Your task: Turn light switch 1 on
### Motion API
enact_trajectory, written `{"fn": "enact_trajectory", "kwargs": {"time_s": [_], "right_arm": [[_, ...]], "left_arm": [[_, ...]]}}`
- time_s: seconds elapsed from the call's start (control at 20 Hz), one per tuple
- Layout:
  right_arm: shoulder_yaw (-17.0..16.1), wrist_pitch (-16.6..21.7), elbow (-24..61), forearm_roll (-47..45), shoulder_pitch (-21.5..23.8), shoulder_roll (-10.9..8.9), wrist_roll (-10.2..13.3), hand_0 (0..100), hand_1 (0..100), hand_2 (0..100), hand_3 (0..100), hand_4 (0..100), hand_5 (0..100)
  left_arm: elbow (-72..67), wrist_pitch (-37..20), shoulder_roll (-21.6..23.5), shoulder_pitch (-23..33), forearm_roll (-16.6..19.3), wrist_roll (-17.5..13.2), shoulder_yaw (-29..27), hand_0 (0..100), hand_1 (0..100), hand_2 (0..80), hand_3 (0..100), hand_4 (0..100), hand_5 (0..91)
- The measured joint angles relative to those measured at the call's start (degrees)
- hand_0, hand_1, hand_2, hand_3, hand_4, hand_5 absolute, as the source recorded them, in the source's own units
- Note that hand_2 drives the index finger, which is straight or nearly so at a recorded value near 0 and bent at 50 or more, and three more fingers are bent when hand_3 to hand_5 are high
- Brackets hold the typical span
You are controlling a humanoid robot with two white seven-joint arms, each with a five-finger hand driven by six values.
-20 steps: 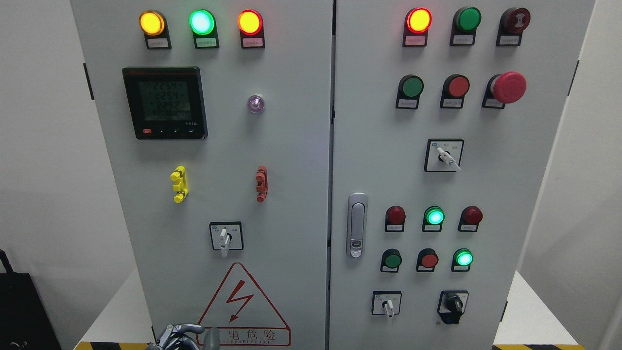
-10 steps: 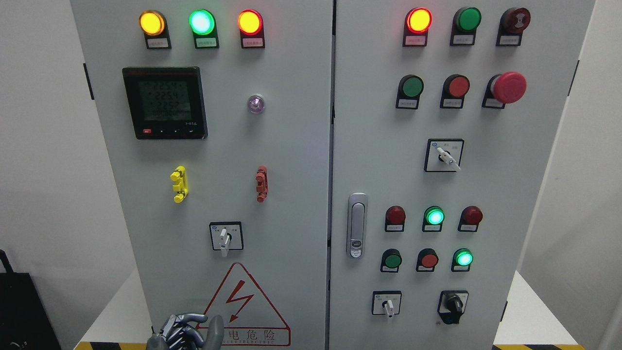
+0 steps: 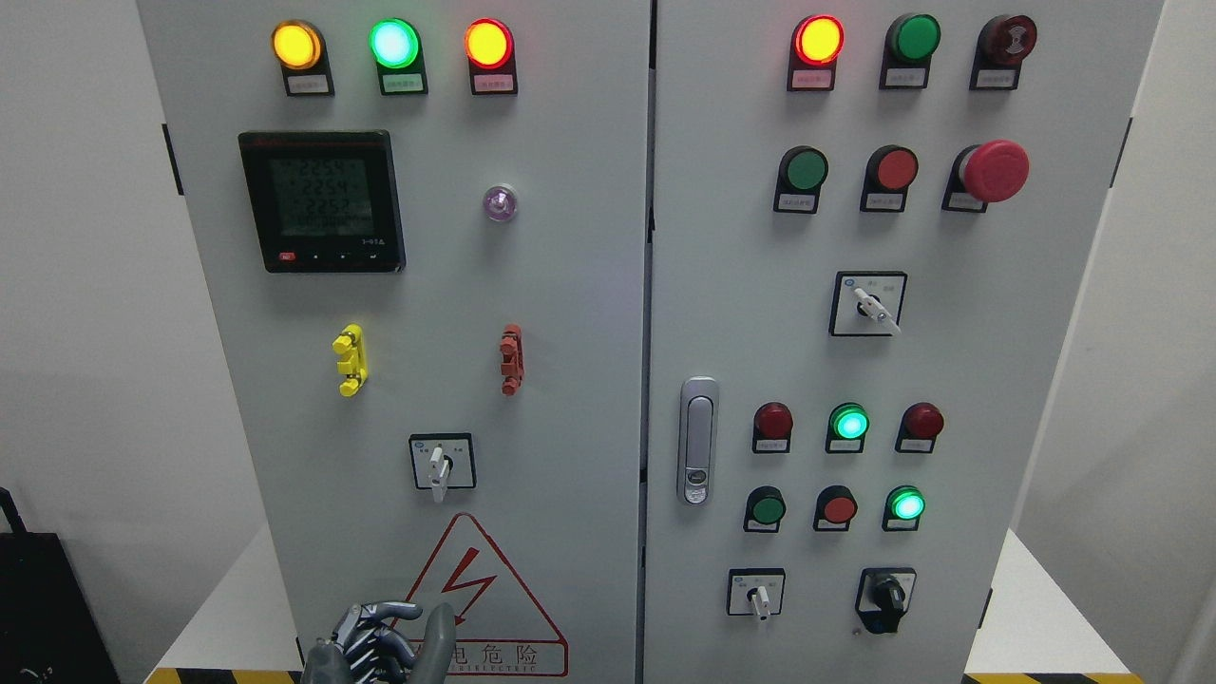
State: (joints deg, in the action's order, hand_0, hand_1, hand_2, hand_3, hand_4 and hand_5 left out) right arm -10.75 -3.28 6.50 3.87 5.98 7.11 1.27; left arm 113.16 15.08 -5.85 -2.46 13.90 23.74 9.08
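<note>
Left hand (image 3: 385, 641) had risen higher over the last second at the cabinet's foot — fingers loosely curled, holding nothing; switch (image 3: 439, 465) above it untouched, lever hanging down — approach only begun.

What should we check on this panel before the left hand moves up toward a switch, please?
1. Left hand in view at the bottom edge, holding nothing: ok.
2. Hand touching the left door's rotary switch: not ok, it is well below it.
3. Path between them free of obstacles, only the warning triangle painted there: ok.
4. Which switch is "light switch 1": cannot tell, labels too small.
5. Right hand position: cannot tell, out of view.
</note>
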Motion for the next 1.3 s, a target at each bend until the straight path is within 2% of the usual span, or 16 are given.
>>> {"fn": "enact_trajectory", "kwargs": {"time_s": [0.55, 1.3], "right_arm": [[0.0, 0.0, 0.0, 0.0, 0.0, 0.0, 0.0, 0, 0, 0, 0, 0, 0], [0.0, 0.0, 0.0, 0.0, 0.0, 0.0, 0.0, 0, 0, 0, 0, 0, 0]], "left_arm": [[-0.1, 2.9, -0.5, -4.0, 0.0, 0.3, 0.6, 10, 58, 53.8, 94, 95, 84.7], [-0.2, 6.2, -1.0, -7.9, -0.1, 3.2, 0.6, 10, 62, 53.2, 93, 94, 85.0]]}}
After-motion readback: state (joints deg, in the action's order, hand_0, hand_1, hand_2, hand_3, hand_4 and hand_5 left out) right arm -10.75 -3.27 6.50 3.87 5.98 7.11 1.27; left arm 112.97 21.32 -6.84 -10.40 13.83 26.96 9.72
